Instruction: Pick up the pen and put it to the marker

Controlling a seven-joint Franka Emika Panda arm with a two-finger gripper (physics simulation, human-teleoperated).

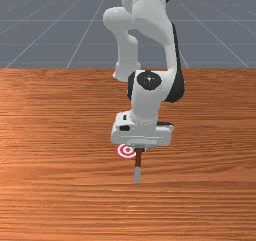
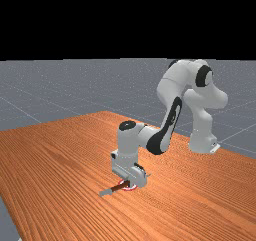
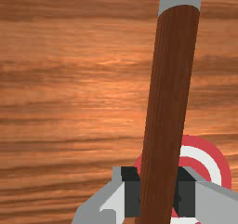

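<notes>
The gripper [image 1: 142, 136] is over the pen [image 1: 138, 160], whose grey end points toward the front view's bottom edge. Just to the front view's left of the pen lies the round red-and-white marker [image 1: 121, 151], partly hidden by the hand. In the wrist view the gripper [image 3: 158, 193] is shut on the brown pen [image 3: 168, 88], a dark pad touching it on each side. The pen crosses over part of the marker [image 3: 225, 172] there. In the far view the pen [image 2: 118, 187] stretches from the hand toward the left, its height above the table hard to judge.
The wooden table [image 2: 60, 155] spreads around the hand, with bare wood on both sides of it in the front view. The arm's base [image 2: 202, 140] stands at the far view's right.
</notes>
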